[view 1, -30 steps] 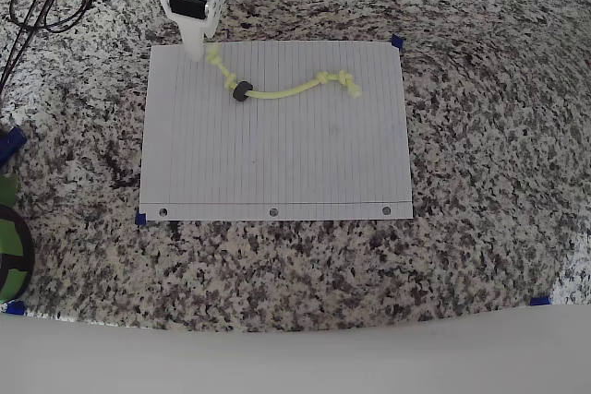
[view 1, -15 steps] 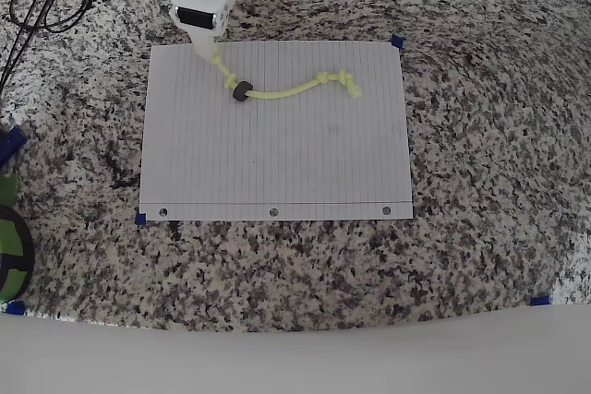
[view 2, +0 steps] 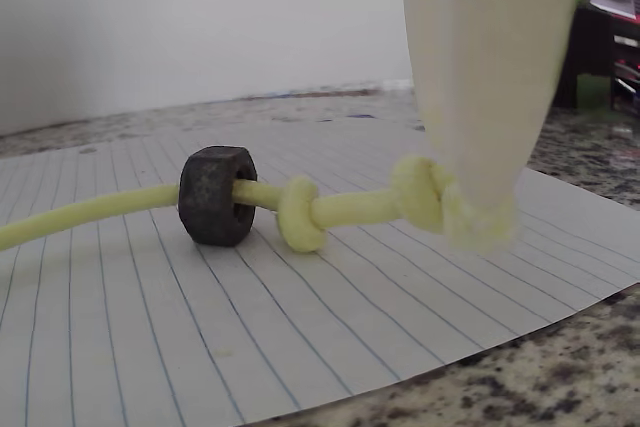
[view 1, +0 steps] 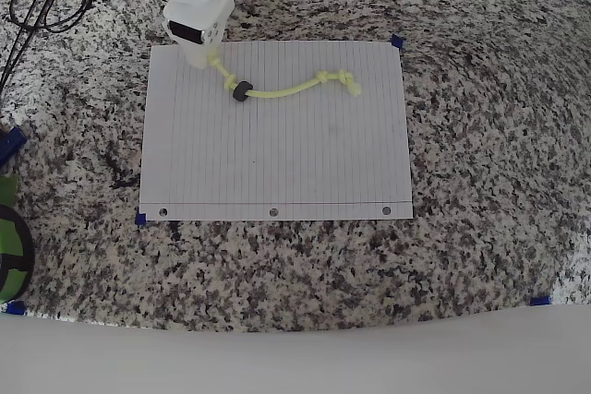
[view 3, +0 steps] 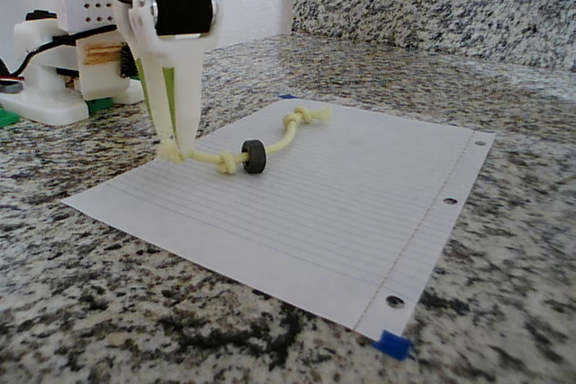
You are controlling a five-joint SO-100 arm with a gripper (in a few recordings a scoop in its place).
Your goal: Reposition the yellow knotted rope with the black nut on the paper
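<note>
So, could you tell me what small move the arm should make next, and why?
Probably drag the gripper slowly across the paper: its jaws look pinched on the knotted end of the yellow knotted rope, and the black nut sits threaded just behind, so it should follow.

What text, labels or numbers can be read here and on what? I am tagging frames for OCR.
None can be read. The paper carries only blank ruled lines, and the black nut on the yellow knotted rope shows no marking. Items at the wrist view's right edge are too blurred to read.
</note>
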